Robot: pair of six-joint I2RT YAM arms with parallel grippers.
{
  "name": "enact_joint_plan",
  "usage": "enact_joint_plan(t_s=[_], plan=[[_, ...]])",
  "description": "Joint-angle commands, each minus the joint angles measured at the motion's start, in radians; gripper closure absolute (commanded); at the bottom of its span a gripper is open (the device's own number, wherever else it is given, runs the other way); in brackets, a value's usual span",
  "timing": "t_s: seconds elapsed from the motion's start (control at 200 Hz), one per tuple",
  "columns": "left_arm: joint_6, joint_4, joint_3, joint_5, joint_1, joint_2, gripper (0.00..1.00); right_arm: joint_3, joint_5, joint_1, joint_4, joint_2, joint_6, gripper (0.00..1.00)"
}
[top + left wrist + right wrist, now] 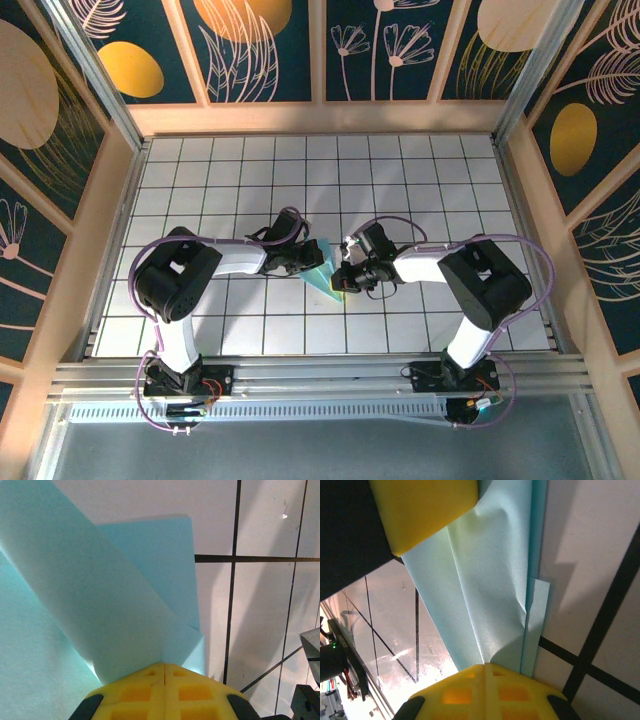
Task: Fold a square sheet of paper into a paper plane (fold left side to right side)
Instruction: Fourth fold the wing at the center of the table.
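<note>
The square sheet of paper (322, 272) is a creased light-cyan shape, pointed toward the near side, on the white gridded table between my two grippers. My left gripper (307, 262) meets it from the left. In the left wrist view its yellow jaws (164, 664) are shut, and a raised flap of the paper (100, 605) runs into their tips. My right gripper (343, 277) comes in from the right, jaws shut (484, 664) where the folds of the paper (490, 580) converge. A yellow fingertip (425, 505) of the left gripper rests on the paper's far end.
White tiles with black grid lines (420, 180) surround the paper. Wooden walls (320, 118) border the table at the back and sides. A metal rail (320, 375) with both arm bases runs along the near edge. Purple cables loop over each arm.
</note>
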Motion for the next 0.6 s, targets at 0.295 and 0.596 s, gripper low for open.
enact_joint_plan(t_s=[0.295,0.596], plan=[[-0.022,0.115,-0.112,-0.005,0.001,-0.191,0.99,-0.039,0.064,-0.029,-0.141,0.05,-0.049,1.0],[-0.13,0.32,-0.181,0.091,-0.053,-0.121,1.0,-0.037,0.088,-0.029,-0.14,0.054,-0.038,1.0]])
